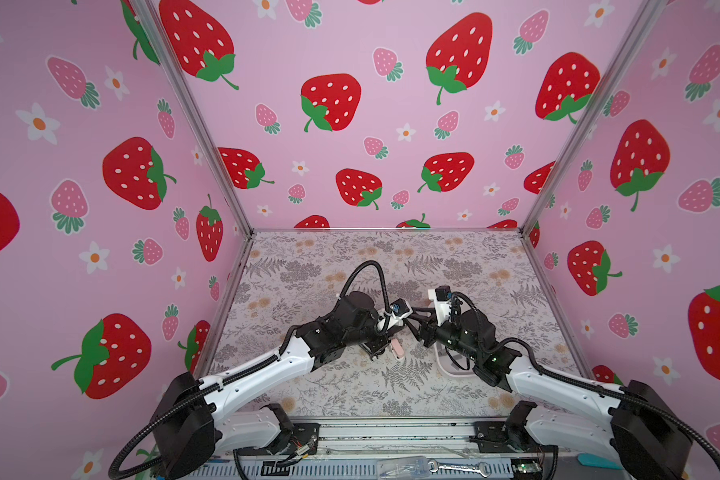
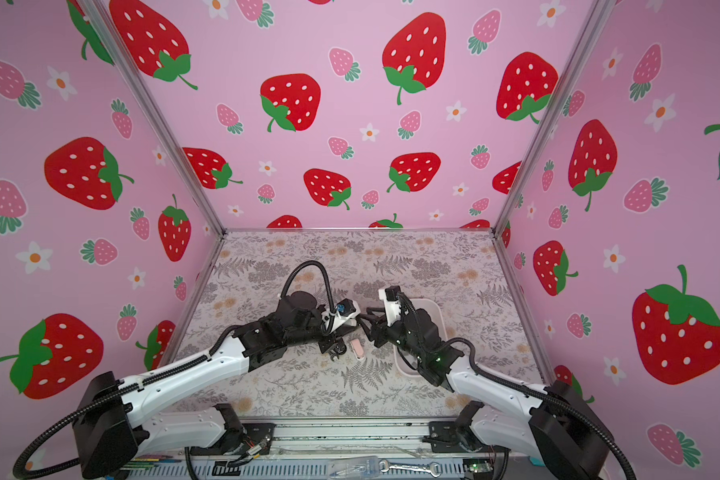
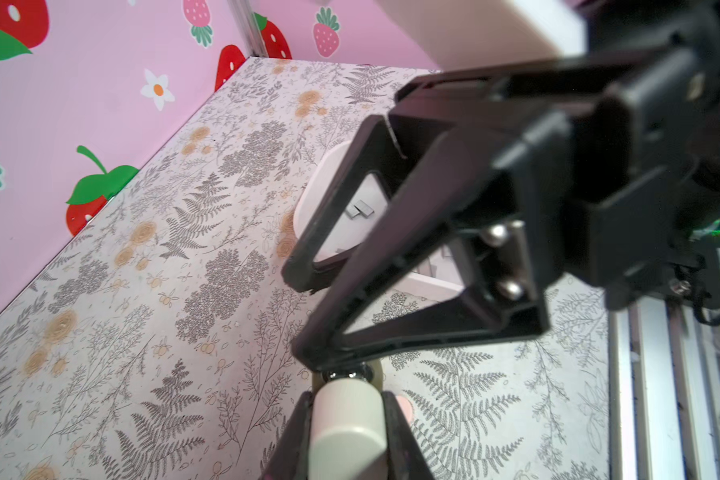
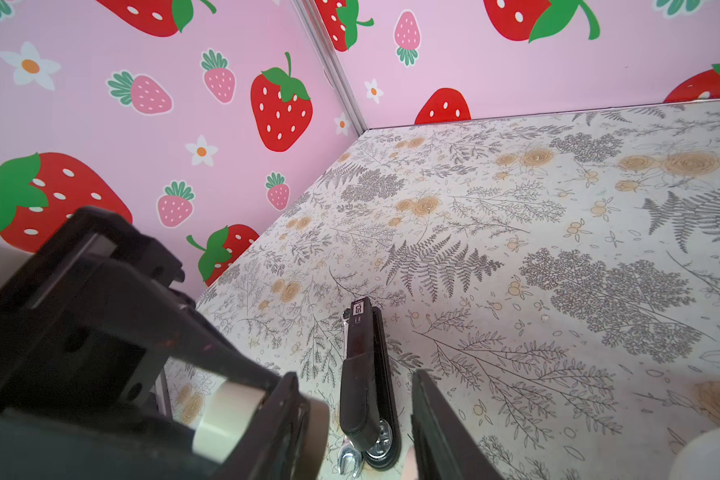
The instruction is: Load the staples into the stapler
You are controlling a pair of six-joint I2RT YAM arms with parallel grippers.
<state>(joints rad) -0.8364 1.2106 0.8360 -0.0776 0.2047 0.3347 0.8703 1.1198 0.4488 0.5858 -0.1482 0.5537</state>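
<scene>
Strawberry walls, flowered tabletop: the black stapler lies near the middle, looking shut, and the staples sit in the white tray to its right. Left claw is clamped on a small beige thing, with the right claw half-wide and empty beside it, so I'd say loading hasn't started. Next up: free a claw, open the stapler, pinch one strip squarely.

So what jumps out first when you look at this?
Surely the pink walls printed with big red strawberries, surrounding a grey floral-patterned table. Near its middle the left gripper pinches a small cream rounded plastic piece, nose to nose with the open right gripper. A long slim black stapler lies on the table close by.
</scene>
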